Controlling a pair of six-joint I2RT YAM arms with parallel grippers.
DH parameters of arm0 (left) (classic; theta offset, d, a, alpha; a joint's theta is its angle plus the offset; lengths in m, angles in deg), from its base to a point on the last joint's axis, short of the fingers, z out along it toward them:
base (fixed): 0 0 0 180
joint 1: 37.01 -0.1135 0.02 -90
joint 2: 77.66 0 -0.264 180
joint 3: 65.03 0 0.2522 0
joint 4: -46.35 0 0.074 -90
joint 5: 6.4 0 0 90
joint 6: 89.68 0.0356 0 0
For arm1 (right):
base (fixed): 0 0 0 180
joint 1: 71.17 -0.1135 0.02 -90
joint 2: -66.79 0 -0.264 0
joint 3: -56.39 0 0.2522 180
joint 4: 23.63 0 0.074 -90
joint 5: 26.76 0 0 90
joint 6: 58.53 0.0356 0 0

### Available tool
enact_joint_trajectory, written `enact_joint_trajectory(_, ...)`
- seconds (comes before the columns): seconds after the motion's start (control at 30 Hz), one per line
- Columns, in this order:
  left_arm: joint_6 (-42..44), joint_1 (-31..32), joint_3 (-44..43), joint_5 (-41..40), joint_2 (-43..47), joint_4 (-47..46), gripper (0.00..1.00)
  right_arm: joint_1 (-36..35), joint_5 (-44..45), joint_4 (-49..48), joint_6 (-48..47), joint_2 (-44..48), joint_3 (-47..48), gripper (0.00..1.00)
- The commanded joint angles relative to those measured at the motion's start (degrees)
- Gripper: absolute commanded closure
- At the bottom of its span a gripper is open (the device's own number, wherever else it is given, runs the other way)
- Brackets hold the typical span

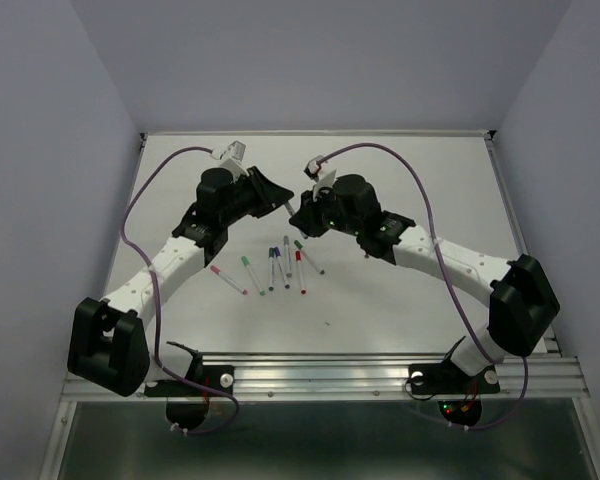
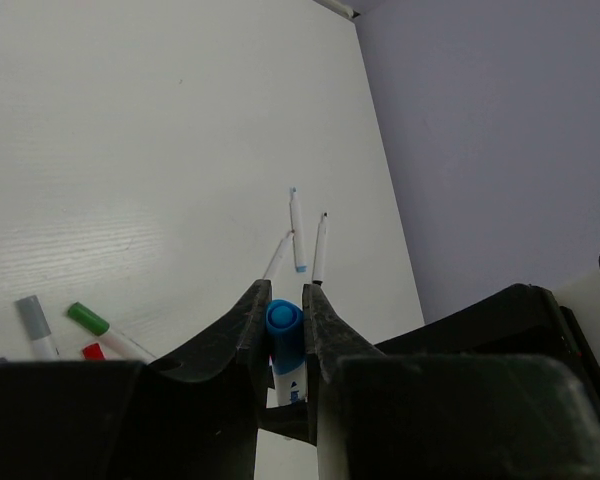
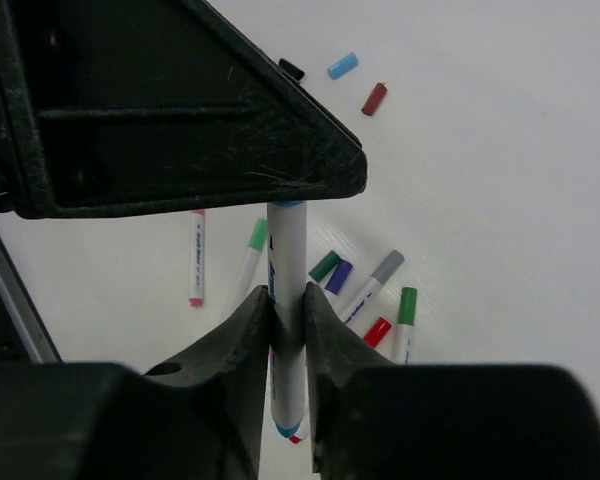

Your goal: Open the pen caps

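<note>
Blue plastic cylindrical cap (image 2: 283,322) sat pinched in the left claw (image 2: 284,300), the thin white pen barrel (image 3: 287,245) in the right claw (image 3: 287,295); next, a straight pull apart.

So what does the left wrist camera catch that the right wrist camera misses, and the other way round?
Only the left wrist view clearly shows the blue cap pinched in the left gripper, and three uncapped pens lying beyond it. Only the right wrist view shows a black cap, a light blue cap and a dark red cap lying loose, plus the right gripper clamped on the white barrel. Both show that barrel, plus a grey-capped pen and a green-capped pen on the table.
</note>
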State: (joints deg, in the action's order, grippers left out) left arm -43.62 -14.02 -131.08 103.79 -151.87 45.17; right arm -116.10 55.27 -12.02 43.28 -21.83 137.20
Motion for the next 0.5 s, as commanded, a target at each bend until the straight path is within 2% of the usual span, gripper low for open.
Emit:
enact_joint_trajectory(0.0,0.0,0.4,0.4,0.5,1.7,-2.9,1.00,0.1,-1.1,-2.5,-0.8,-0.1,2.7,0.89)
enact_joint_trajectory(0.03,0.1,0.4,0.4,0.6,1.5,-3.2,1.00,0.1,-2.6,-2.5,-0.9,-0.3,2.6,0.99)
enact_joint_trajectory(0.23,3.2,-1.2,-3.3,-4.3,-0.8,0.3,1.00,0.1,-7.5,-2.5,0.7,0.6,-3.9,0.99)
enact_joint_trajectory(0.33,4.2,-5.9,-5.4,-4.0,-3.3,-0.1,1.00,0.1,-9.5,-2.3,2.3,1.7,-10.3,0.99)
enact_joint_trajectory(0.43,5.2,-10.0,-7.6,-4.9,-4.8,-0.1,1.00,0.1,-16.4,-5.1,6.3,4.6,-16.1,0.99)
enact_joint_trajectory(0.47,5.4,-10.8,-9.0,-5.7,-5.8,0.8,1.00,0.1,-19.0,-8.9,8.3,5.6,-20.9,0.99)
